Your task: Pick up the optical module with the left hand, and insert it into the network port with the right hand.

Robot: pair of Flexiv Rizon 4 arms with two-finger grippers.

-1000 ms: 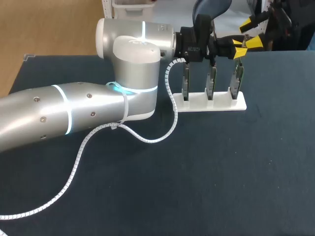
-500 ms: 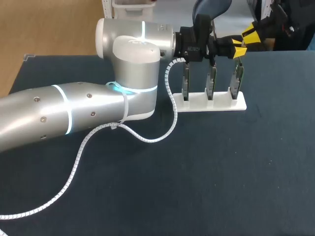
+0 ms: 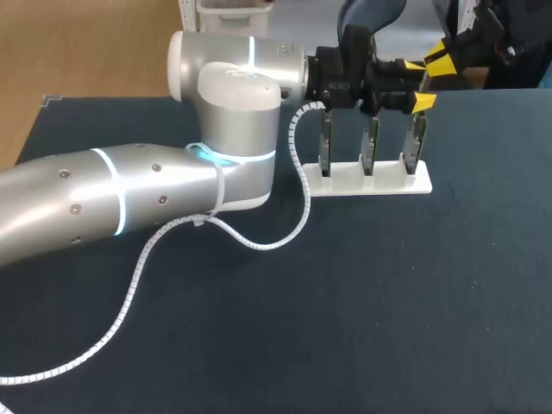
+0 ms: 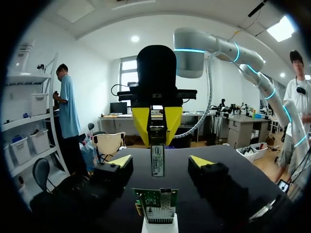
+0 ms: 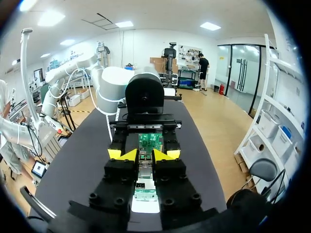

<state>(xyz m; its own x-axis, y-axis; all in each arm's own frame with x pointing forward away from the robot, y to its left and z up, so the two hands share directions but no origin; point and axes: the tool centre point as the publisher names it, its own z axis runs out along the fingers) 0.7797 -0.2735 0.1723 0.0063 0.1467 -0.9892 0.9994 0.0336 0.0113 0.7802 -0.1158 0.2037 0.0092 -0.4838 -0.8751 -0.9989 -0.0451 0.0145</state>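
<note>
A dark blue table [image 3: 388,302] fills the head view. The left arm [image 3: 103,203], thick and silver, comes in from the left edge and crosses most of the table's width, with a white spiral-wrapped cable [image 3: 172,237] trailing over the surface beside it. The right arm [image 4: 214,46] curves down from above on the far side, seen from the left wrist.

Near the table's far edge sits a white stand [image 3: 379,181] with three green boards [image 3: 368,147] upright in a row. Both grippers meet above the right-hand end of the stand.

The left gripper [image 4: 161,161] has its jaws spread wide. Its yellow-tipped fingers [image 4: 121,161] sit well out to either side of the module and touch nothing. The right gripper [image 4: 157,133] points down between them, its two yellow fingers pinched against the top of the optical module [image 4: 157,165] from both sides.

The module hangs upright from that grip, in the gap between the left gripper's open fingers. It is above the nearest green board [image 4: 156,200] and apart from it. A silver port sits on top of that board.
</note>
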